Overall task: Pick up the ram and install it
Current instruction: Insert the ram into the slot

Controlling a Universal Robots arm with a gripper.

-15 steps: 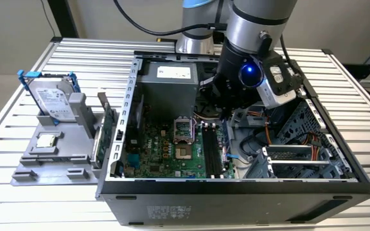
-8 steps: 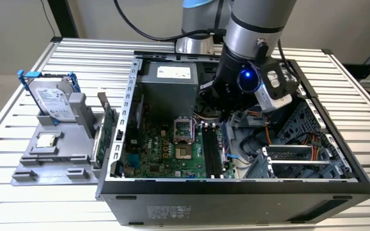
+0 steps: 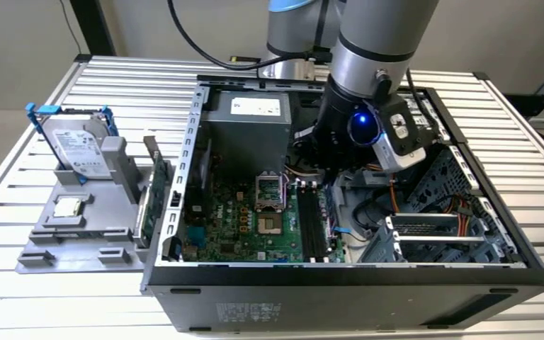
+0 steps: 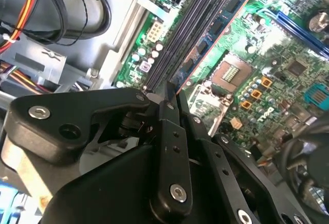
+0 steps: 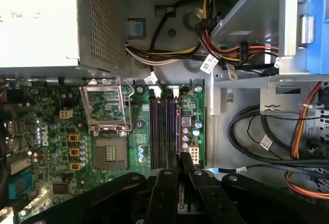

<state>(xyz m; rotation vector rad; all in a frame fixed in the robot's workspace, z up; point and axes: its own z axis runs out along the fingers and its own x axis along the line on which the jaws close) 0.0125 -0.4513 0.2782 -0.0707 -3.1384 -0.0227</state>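
Blue-green ram [image 4: 216, 29] clenched edge-on in gripper [image 4: 172, 96], long axis running straight out from fingertips, parallel to black slots [image 4: 182, 34] just beside it.

Gripper [image 4: 172, 98] shut on ram [image 4: 216, 31] above memory slots [image 5: 163, 126]; power supply [image 5: 56, 21], cable bundle [image 5: 226, 54], drive cage [image 3: 442, 234] crowd sides; CPU socket [image 5: 109, 154] side open.

text: none legible | labels on hard drive [image 3: 76, 150], cables [image 5: 207, 65]: unreadable
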